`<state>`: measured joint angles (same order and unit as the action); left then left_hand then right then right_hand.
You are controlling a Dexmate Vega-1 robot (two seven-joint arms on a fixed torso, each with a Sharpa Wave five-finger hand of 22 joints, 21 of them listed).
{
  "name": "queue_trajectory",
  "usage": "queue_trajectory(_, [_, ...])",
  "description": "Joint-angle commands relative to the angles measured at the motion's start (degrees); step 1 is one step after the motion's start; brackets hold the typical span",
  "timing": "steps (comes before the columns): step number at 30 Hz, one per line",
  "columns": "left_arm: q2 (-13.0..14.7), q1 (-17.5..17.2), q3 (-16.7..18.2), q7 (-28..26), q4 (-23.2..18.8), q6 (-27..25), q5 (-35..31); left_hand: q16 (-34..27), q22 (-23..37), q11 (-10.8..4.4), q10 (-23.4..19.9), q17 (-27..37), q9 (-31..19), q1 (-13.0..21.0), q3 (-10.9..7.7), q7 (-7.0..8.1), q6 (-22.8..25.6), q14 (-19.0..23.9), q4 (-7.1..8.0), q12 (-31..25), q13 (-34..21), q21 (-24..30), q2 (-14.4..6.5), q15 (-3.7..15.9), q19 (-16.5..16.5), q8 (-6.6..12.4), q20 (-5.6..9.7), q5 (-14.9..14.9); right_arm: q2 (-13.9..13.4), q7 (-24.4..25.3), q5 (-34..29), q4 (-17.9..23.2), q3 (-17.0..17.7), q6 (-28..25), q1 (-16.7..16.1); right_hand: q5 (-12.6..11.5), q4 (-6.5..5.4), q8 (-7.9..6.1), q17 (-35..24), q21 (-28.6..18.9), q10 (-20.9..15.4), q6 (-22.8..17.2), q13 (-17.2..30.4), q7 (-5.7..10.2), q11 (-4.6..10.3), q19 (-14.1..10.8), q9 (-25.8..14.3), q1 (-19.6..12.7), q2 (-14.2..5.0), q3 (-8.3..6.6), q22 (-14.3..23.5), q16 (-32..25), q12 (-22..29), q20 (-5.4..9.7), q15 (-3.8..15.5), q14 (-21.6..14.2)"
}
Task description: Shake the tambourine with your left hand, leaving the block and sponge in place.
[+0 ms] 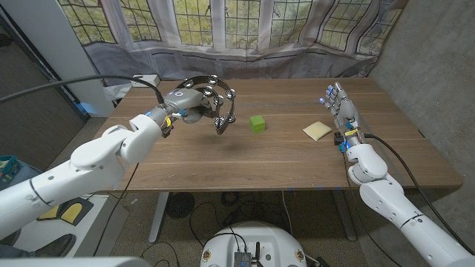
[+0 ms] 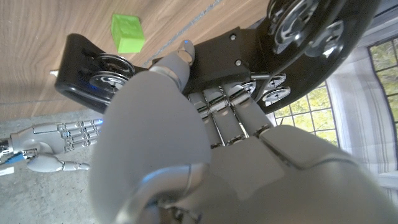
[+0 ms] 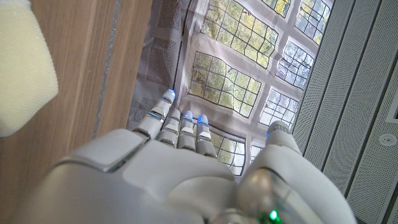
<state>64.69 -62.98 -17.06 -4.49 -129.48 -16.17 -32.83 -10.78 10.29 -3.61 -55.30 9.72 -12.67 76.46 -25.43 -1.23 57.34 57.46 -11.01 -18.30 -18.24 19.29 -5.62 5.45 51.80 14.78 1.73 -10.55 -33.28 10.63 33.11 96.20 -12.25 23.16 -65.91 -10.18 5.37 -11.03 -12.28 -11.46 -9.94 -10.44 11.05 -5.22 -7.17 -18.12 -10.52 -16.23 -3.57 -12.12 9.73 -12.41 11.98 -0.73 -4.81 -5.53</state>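
wooden table [image 1: 245,159] under both arms | left hand [image 1: 187,101] grasps the black tambourine [image 1: 215,100], held up off the tabletop at the left | right hand [image 1: 340,107] released, fingers apart, at the right edge | yellow sponge [image 1: 317,130] just beside it | green block [image 1: 257,123] mid-table

Head view: fixed, high, faces down over the whole table [image 1: 282,159] toward the far windows. Left wrist view: very close behind the left hand [image 2: 205,155], turned; shares the green block [image 2: 127,32] with the head view. Right wrist view: close behind the right hand [image 3: 186,174], shares the sponge [image 3: 22,68].
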Motion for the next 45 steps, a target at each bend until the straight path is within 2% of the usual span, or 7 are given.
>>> queue_trajectory(1, [-6.99, 7.36, -4.46, -1.8, 5.86, 6.43, -0.31, 0.03, 0.23, -0.22, -0.4, 0.18, -0.28, -0.01, -2.29, -0.16, 0.74, 2.13, 1.72, -0.47, -0.47, 0.25, -1.82, 2.21, 0.86, 0.23, -1.09, -0.41, -0.12, -0.15, -0.25, -0.18, 0.05, -0.28, 0.34, -0.2, 0.52, -0.21, -0.14, -0.04, -0.24, -0.53, 0.17, 0.08, 0.04, -0.41, -0.14, 0.42, -0.21, -0.09, 0.14, -0.01, 0.28, -0.09, 0.16, -0.41])
queue_trajectory(7, [-10.74, 10.66, -6.87, -2.42, 10.01, 10.22, 1.36, 0.21, 0.24, 0.17, -0.08, 0.21, -0.32, -0.17, -2.44, -0.21, 0.71, 1.64, 1.75, -0.33, -0.82, 0.13, -1.88, 2.19, 0.53, 0.12, -1.18, -0.43, 0.18, -0.91, 0.24, -1.6, -0.32, -0.48, 1.49, -0.19, 0.51, -0.2, -0.16, -0.01, -0.22, -0.54, 0.17, 0.09, 0.03, -0.39, -0.14, 0.48, -0.25, -0.1, 0.14, 0.01, 0.25, -0.09, 0.2, -0.41])
queue_trajectory(24, [-18.71, 18.58, -13.73, -1.85, 17.84, 14.47, 0.38, 0.23, 0.25, 0.02, 0.0, 0.25, -0.39, -0.31, -2.84, -0.21, 0.77, 1.18, 1.65, -0.23, -1.54, -0.01, -1.91, 2.39, 0.13, -0.07, -1.15, -0.47, 0.59, -2.5, 1.06, -4.37, -0.54, 0.77, 3.1, -0.19, 0.61, -0.17, -0.15, 0.06, -0.26, -0.59, 0.18, 0.09, -0.1, -0.38, -0.14, 0.49, -0.24, -0.13, 0.14, 0.11, 0.2, -0.11, 0.16, -0.35])
queue_trajectory(31, [-20.37, 20.56, -15.16, -2.03, 20.25, 16.52, 1.07, 0.17, 0.26, -0.08, 0.0, 0.27, -0.41, -0.44, -2.95, 0.02, 0.76, 1.22, 1.66, -0.18, -1.8, -0.02, -1.88, 2.33, 0.06, -0.15, -1.11, -0.47, 0.75, -2.89, 1.4, -5.02, -0.73, 0.8, 3.58, -0.19, 0.64, -0.13, -0.15, 0.06, -0.27, -0.56, 0.18, 0.2, -0.02, -0.44, -0.13, 0.52, -0.23, -0.14, 0.14, 0.12, 0.17, -0.16, 0.17, -0.4])
queue_trajectory(36, [-20.03, 19.06, -13.11, -4.83, 19.61, 17.58, 2.78, 0.11, 0.27, -0.2, -0.11, 0.28, -0.42, -0.49, -3.03, 0.0, 0.89, 1.3, 1.64, -0.2, -1.97, -0.03, -1.86, 2.39, 0.0, -0.15, -1.12, -0.47, 0.8, -3.45, 1.38, -5.69, -1.01, 1.13, 3.93, -0.18, 0.61, -0.14, -0.17, 0.08, -0.29, -0.6, 0.18, 0.15, -0.02, -0.42, -0.13, 0.61, -0.23, -0.11, 0.14, 0.12, 0.16, -0.17, 0.17, -0.41])
queue_trajectory(42, [-19.97, 13.74, -6.56, -14.74, 18.77, 19.12, 6.12, -0.01, 0.29, -0.41, -0.22, 0.47, -0.44, -0.53, -2.96, 0.18, 0.82, 1.22, 1.65, -0.22, -2.15, -0.04, -1.91, 2.62, -0.07, -0.23, -1.11, -0.44, 1.14, -3.85, 1.96, -6.24, -1.39, 0.94, 4.23, -0.17, 0.62, -0.12, -0.18, 0.11, -0.29, -0.6, 0.18, 0.15, -0.08, -0.39, -0.13, 0.66, -0.24, -0.11, 0.14, 0.13, 0.13, -0.18, 0.14, -0.43])
queue_trajectory(45, [-20.51, 10.8, -2.52, -19.72, 19.1, 21.52, 9.74, -0.17, 0.3, -0.47, -0.29, 0.55, -0.45, -0.52, -2.92, 0.29, 1.0, 1.43, 1.61, -0.24, -2.25, -0.03, -1.88, 2.65, -0.06, -0.18, -1.11, -0.43, 1.14, -4.35, 1.87, -6.85, -1.72, 1.07, 4.52, -0.17, 0.63, -0.12, -0.18, 0.12, -0.28, -0.61, 0.19, 0.1, -0.05, -0.39, -0.13, 0.68, -0.24, -0.12, 0.14, 0.14, 0.12, -0.19, 0.12, -0.42])
